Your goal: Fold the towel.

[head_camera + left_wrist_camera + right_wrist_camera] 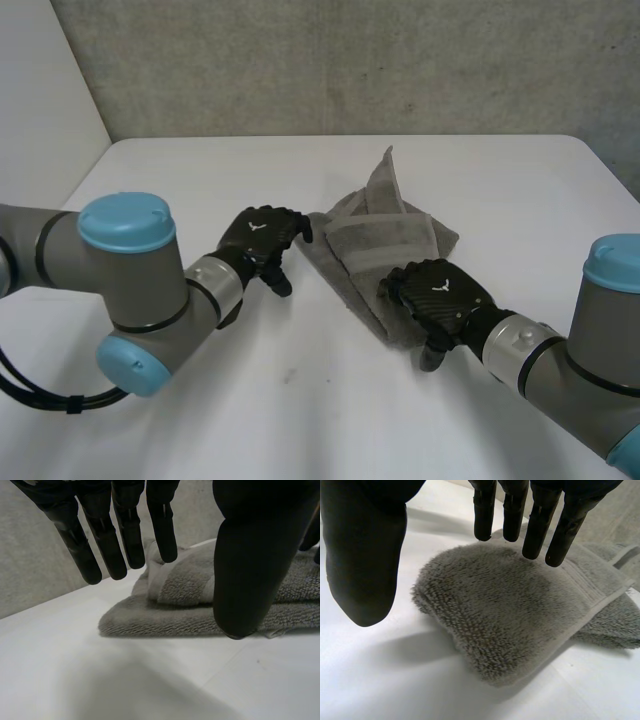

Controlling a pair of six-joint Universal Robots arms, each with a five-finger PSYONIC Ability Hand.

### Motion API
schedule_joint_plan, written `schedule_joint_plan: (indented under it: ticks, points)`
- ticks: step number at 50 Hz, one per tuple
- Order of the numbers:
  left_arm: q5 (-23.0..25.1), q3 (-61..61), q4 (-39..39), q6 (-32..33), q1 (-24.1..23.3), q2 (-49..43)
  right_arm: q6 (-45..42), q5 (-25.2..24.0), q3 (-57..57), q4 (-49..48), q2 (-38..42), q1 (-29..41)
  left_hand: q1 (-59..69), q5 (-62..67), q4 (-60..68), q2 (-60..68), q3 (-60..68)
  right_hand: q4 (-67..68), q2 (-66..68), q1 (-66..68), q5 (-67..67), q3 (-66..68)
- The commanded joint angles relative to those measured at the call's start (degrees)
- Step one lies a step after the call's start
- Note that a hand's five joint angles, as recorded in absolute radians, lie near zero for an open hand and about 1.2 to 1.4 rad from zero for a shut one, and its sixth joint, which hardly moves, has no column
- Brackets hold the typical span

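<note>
A grey towel [385,240] lies folded into a thick, uneven bundle in the middle of the white table [180,180], with one corner sticking up at its far side. My left hand [262,240] hovers just beside the towel's left edge. In the left wrist view its fingers [110,540] hang straight and apart from the thumb, with the towel [185,585] beyond their tips and nothing held. My right hand [440,295] is over the towel's near end. There its fingers [540,520] point down just above the folded towel [520,610], open and holding nothing.
The table's far edge meets a grey concrete wall [350,60]. Bare tabletop spreads to the left, to the right and in front of the towel. Both forearms reach in from the near corners.
</note>
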Motion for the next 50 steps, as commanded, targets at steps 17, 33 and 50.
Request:
schedule_joint_plan:
  ticks: [17, 33, 50]
  points:
    - [0.73, 22.39, -9.54, 8.4, -7.98, -14.53, 1.57, 9.98, 0.6, -4.05, -2.81, -5.04, 3.17, 3.37, 3.18, 3.25, 3.19, -5.28, -6.71, -5.89, -3.54, -5.8]
    - [0.99, 34.08, -10.77, 10.77, -10.79, -22.35, 4.2, 9.81, 0.6, -4.57, -4.22, -6.27, 11.24, 11.45, 11.25, 11.32, 11.27, -5.28, -6.71, -5.89, -3.54, -5.8]
    - [1.26, 36.37, -11.82, 17.71, -11.5, -24.02, 3.85, 9.54, 0.43, -4.66, -4.22, -6.27, 47.89, 48.1, 47.9, 47.97, 47.91, -5.28, -6.71, -5.89, -3.54, -5.8]
